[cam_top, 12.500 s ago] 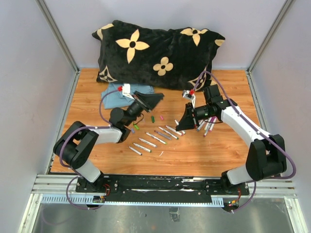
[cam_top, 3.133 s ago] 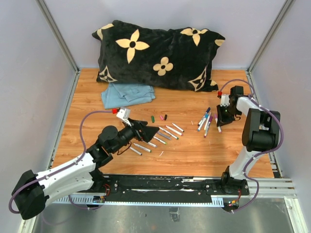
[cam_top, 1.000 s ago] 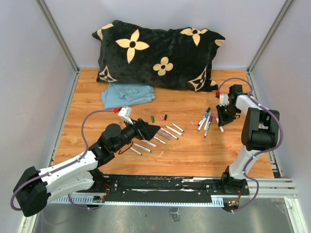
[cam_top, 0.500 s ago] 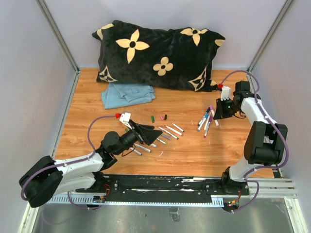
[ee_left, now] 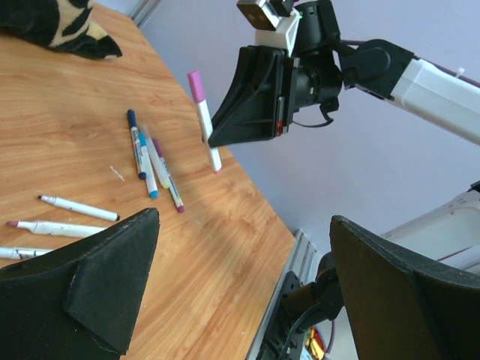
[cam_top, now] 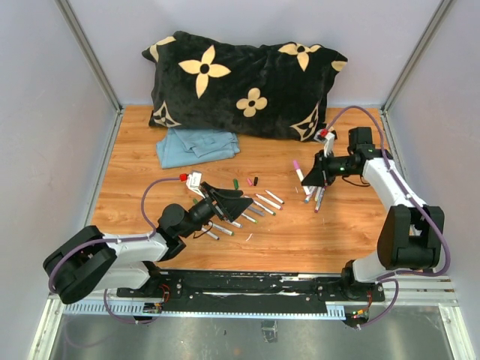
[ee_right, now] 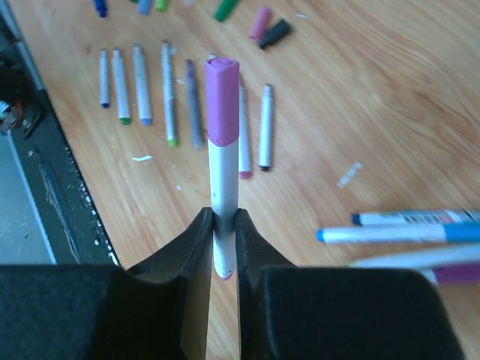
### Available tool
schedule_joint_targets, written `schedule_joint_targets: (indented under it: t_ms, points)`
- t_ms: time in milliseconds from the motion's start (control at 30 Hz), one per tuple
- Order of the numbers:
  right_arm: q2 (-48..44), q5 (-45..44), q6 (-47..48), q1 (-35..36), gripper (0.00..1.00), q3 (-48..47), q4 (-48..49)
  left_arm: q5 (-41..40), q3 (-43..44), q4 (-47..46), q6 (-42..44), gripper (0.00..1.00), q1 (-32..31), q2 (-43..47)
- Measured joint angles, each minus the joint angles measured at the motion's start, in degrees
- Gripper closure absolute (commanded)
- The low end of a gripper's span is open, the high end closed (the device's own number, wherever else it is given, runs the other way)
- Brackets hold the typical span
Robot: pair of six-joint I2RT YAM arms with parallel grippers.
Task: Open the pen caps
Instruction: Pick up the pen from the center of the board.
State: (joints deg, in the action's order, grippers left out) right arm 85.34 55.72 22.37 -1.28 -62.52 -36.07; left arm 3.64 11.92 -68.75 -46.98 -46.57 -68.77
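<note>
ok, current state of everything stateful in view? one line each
right gripper: shut on the pink-capped pen, holding it in the air
pink-capped pen: cap on, gripped by the barrel
left gripper: open, empty
row of pens: uncapped, lying flat
loose caps: off, lying beside the row
pile of pens: caps on, lying flat

We get bright, even light from above, flat and diffuse; on the tabletop [cam_top: 315, 240] the arms [cam_top: 390, 184] cast only soft, faint shadows and the wood carries a mild sheen in the wrist views. The overhead view is sharp throughout. In the left wrist view the fingers [ee_left: 97, 289] of the left end effector [ee_left: 244, 219] loom dark and soft. In the right wrist view the pen [ee_right: 223, 180] reads crisp, the tabletop beyond slightly softer
</note>
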Motion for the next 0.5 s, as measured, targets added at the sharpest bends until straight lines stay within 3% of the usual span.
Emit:
schedule_joint_targets:
  t_ms: [500]
  points:
    - [-0.46, 3.45, 2.82, 13.88, 0.99, 0.20, 0.15, 1.22, -0.37, -7.89, 0.20, 0.01, 0.00, -2.69]
